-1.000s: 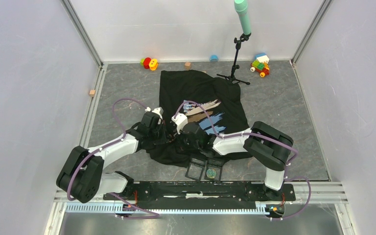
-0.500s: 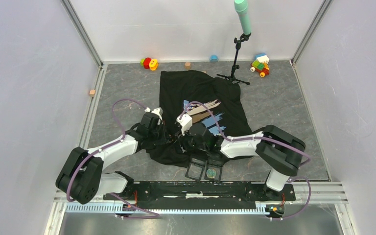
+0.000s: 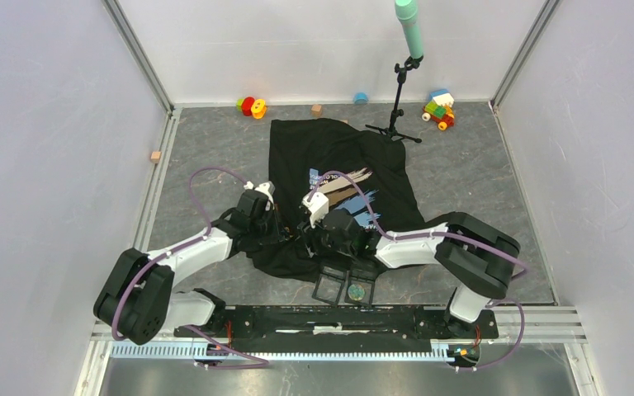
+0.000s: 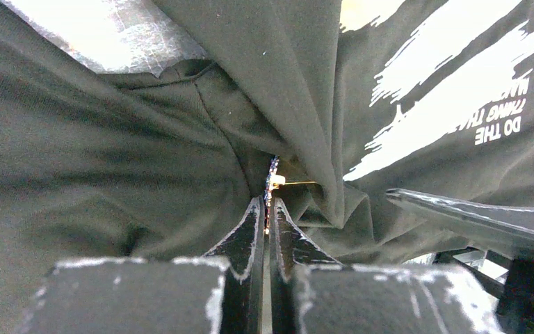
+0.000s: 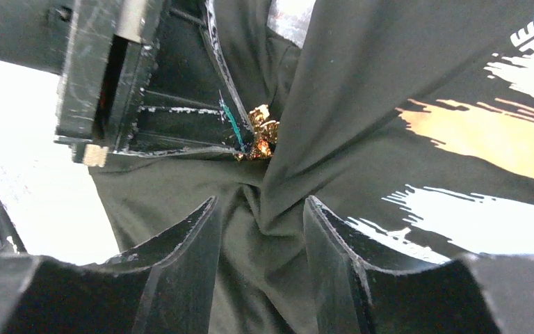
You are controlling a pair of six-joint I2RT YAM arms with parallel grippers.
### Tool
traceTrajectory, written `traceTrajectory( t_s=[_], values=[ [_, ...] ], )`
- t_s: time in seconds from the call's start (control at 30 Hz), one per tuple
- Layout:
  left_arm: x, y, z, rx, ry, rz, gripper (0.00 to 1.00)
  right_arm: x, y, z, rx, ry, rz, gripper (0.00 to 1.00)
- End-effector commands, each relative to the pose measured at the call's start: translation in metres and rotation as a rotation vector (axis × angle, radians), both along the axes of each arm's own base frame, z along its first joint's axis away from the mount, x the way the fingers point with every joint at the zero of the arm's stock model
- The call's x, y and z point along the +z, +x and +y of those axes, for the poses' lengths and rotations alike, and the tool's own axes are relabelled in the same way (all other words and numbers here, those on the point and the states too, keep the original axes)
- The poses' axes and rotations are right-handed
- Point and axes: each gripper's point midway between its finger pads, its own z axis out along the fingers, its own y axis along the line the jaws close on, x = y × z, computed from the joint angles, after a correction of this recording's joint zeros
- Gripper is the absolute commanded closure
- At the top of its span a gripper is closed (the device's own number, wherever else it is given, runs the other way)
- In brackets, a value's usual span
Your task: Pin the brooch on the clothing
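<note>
Left end effector [image 4: 267,209]: we see its fingers closed to a thin slit, with a small glinting piece nipped at the very tips. We take that piece to be the brooch, held edge-on against the cloth.

Right end effector [image 5: 261,203]: its fingers stand well apart and grip nothing. A raised ridge of black fabric runs up between them, and neither finger presses on it as far as we can tell.

Brooch [image 5: 261,132]: in the right wrist view it is a gold, lumpy ornament at the left end effector's tips, tucked into the crease where two folds of fabric meet. We cannot make out its pin or clasp.

T-shirt [image 3: 330,144]: black, spread on the table with its far half flat. The near half is bunched into folds around both end effectors. Its tan and blue brush strokes and white lettering lie just beyond the brooch.

Table [image 3: 479,165]: grey and marbled. A small dark case [image 3: 344,288] lies open on it near the arm bases.

Done, in our judgement: the brooch is picked up and brought to the fabric, and a fold is gathered to receive it.

Left, in our judgement: nothing shows the pin through the cloth or the clasp closed. Piercing, fastening and letting go remain.
</note>
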Motion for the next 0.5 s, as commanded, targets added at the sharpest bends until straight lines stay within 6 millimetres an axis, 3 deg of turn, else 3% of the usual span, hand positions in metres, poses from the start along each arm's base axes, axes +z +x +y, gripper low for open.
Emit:
traceTrajectory(
  t_s=[0.0,0.17,0.47],
  values=[
    [-0.001,-0.005,0.0,0.001,-0.012,0.002,0.98,0.001,0.003,0.014,0.023,0.04,-0.016,0.49],
    [0.0,-0.005,-0.003,0.0,-0.027,0.002,0.98,-0.014,0.007,0.022,0.032,0.016,-0.016,0.56],
    [0.002,-0.009,-0.014,-0.036,-0.097,-0.008,0.98,-0.006,0.005,0.035,0.11,0.092,-0.1,0.94]
  ],
)
